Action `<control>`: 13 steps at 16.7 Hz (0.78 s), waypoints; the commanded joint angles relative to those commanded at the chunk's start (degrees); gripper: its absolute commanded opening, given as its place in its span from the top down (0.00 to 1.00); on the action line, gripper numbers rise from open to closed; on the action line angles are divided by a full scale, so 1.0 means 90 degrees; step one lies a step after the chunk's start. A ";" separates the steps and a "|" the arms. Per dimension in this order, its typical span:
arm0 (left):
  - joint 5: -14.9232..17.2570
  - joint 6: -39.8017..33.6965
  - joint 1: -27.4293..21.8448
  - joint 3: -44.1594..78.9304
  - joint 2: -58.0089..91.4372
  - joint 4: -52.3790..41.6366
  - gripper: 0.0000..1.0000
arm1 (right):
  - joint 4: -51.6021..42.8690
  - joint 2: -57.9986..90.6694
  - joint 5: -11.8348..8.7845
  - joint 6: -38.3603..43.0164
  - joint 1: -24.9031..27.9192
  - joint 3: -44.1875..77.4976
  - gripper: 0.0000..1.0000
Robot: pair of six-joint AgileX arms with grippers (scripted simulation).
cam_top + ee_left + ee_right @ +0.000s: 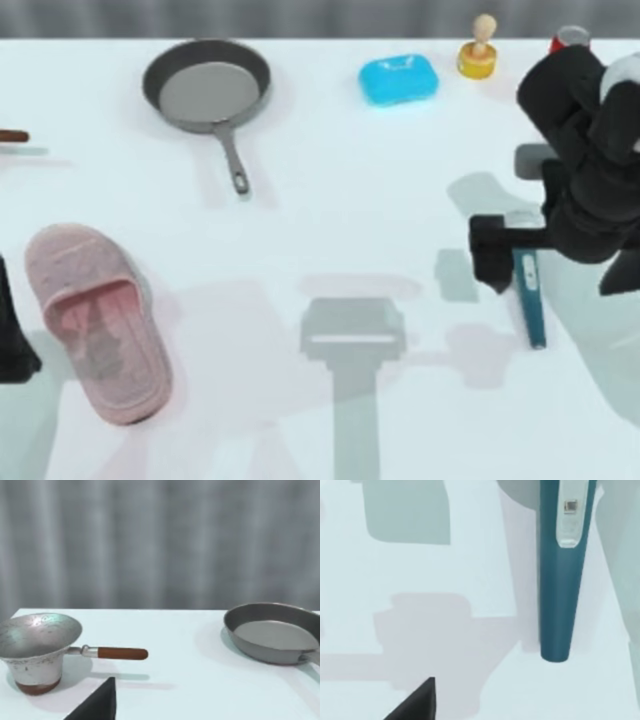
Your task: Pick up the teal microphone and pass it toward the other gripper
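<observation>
The teal microphone (530, 300) lies flat on the table at the right, its handle pointing toward the front edge and its silver head mostly hidden under my right arm. In the right wrist view its teal handle (560, 585) shows with the white strip toward the head. My right gripper (545, 250) hovers over the head end, open and holding nothing; only one black fingertip (422, 700) shows, off to the side of the handle. My left gripper (10, 340), the other gripper, is parked at the table's left edge, with one fingertip (102, 702) in its own view.
A grey frying pan (208, 90) sits at the back left. A bright-blue box (398, 79), a yellow wooden stamp (479, 55) and a red can (570, 40) stand at the back. A pink slipper (100, 320) lies front left. A metal saucepan (35, 650) is at the far left.
</observation>
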 joint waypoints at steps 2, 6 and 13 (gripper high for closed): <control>0.0000 0.0000 0.0000 0.0000 0.0000 0.0000 0.00 | 0.0014 -0.0020 -0.0004 -0.0007 -0.0032 -0.0018 0.00; 0.0000 0.0000 0.0000 0.0000 0.0000 0.0000 0.00 | 0.0465 0.0255 -0.0001 -0.0027 -0.0031 -0.0228 0.00; 0.0000 0.0000 0.0000 0.0000 0.0000 0.0000 0.00 | 0.2268 0.1274 0.0002 -0.0047 -0.0066 -0.0975 0.00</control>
